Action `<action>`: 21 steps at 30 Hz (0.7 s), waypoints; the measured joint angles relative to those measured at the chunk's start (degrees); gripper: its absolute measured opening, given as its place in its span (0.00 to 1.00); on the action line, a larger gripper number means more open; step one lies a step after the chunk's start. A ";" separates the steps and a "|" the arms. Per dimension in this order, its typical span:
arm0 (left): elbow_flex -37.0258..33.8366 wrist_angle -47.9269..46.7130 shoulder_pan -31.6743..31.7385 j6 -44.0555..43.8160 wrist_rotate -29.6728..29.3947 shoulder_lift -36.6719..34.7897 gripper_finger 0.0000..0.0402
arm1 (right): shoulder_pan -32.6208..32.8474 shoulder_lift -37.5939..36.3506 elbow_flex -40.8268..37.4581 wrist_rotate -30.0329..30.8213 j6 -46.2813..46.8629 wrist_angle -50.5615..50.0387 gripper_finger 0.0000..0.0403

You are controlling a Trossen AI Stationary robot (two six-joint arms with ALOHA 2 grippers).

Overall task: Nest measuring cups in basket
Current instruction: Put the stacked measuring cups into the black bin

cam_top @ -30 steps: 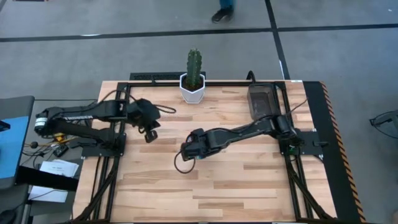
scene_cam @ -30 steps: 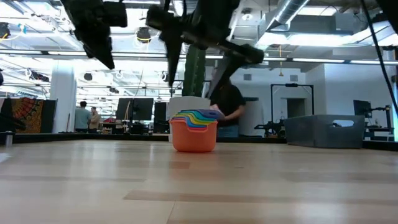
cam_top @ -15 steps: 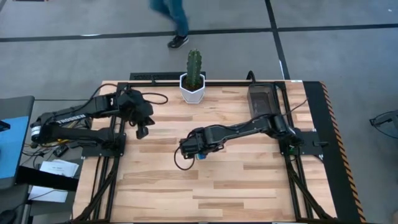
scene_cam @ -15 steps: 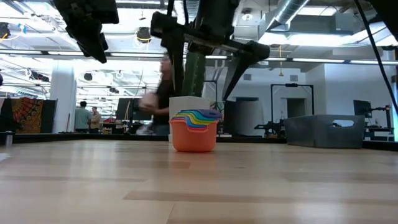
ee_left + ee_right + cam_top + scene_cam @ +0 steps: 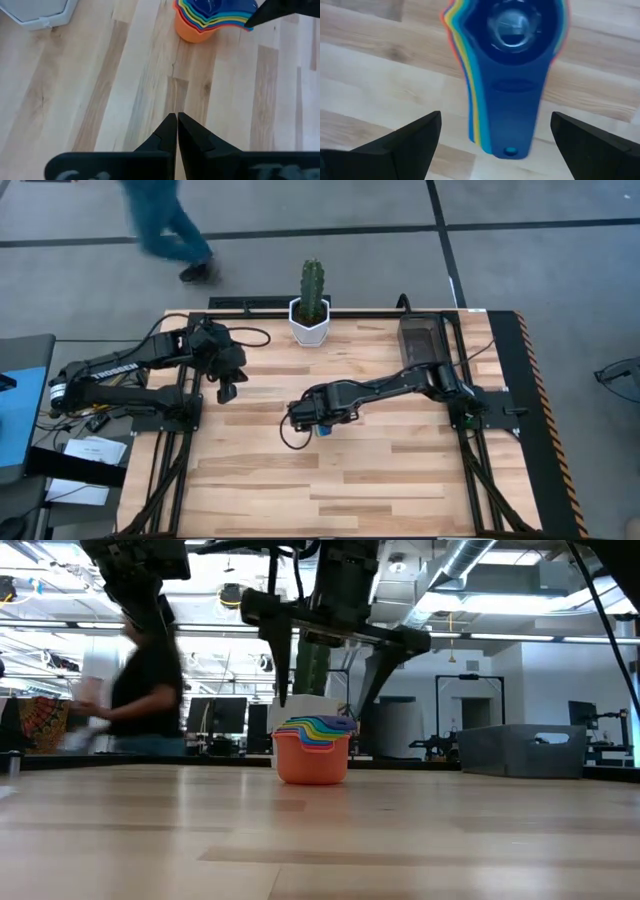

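Cups (image 5: pixel 312 748) nested, orange outermost, dark blue innermost | right gripper (image 5: pixel 330 675) spread above | left gripper (image 5: pixel 177 131) closed, seemingly empty

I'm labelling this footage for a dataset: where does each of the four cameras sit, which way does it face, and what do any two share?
High view: above the table, looking straight down; both arms, basket, cactus pot.
Low view: table-top height, looking level into the room; nested measuring cups, right gripper open above them, a person passing behind.
Left wrist view: on the left arm, looking down; left gripper shut.
Right wrist view: on the right arm, straight down on the cups, between spread fingers.
Shared: both wrist views and the low view show the cup stack.
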 joint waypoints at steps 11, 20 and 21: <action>0.00 0.04 0.00 0.28 -0.09 -0.01 0.00 | -0.92 2.38 -0.04 -1.42 0.21 1.16 0.99; 0.00 0.04 0.00 0.26 -0.23 0.00 0.00 | -0.64 4.19 0.03 -1.66 2.29 3.38 0.96; 0.00 0.04 0.00 0.26 -0.24 0.00 0.00 | -0.70 4.18 0.03 -1.63 2.59 3.29 0.95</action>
